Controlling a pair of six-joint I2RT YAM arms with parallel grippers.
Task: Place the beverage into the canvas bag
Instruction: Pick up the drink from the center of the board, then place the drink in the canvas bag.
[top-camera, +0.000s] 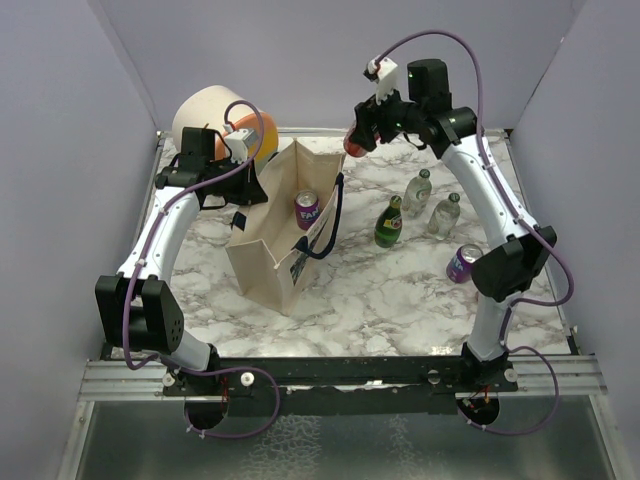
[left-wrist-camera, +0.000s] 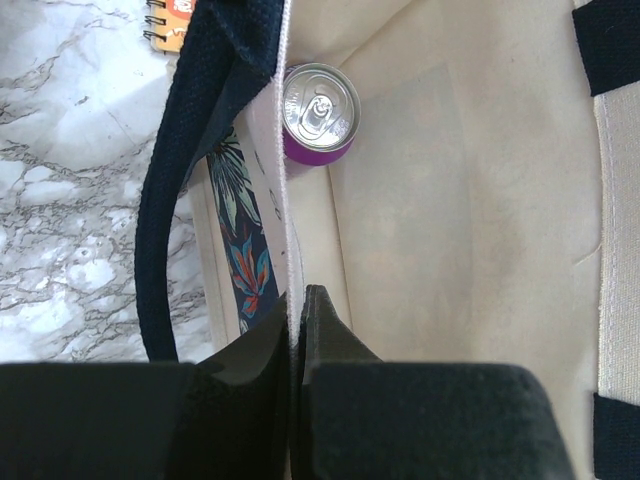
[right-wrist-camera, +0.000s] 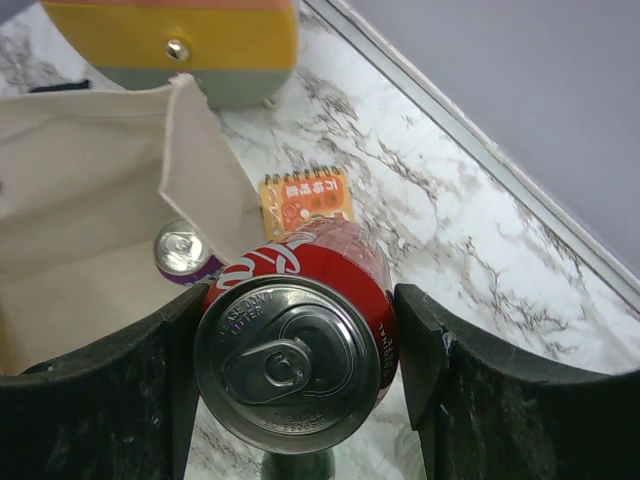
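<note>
The canvas bag (top-camera: 272, 245) stands open in the middle of the table, beige with navy handles (left-wrist-camera: 163, 230). A purple can (top-camera: 307, 210) stands upright inside it, at the corner seen in the left wrist view (left-wrist-camera: 318, 112). My left gripper (left-wrist-camera: 297, 300) is shut on the bag's white-edged left rim, holding it open. My right gripper (right-wrist-camera: 300, 310) is shut on the beverage, a red cola can (right-wrist-camera: 290, 365), top towards the camera. It hangs above the table just beyond the bag's far right corner (top-camera: 352, 146).
A cream-and-orange drum (top-camera: 215, 115) sits at the back left, with a small orange notebook (right-wrist-camera: 307, 200) beside the bag. Right of the bag stand a green bottle (top-camera: 389, 222), two clear bottles (top-camera: 418, 190) (top-camera: 444, 215) and another purple can (top-camera: 464, 263).
</note>
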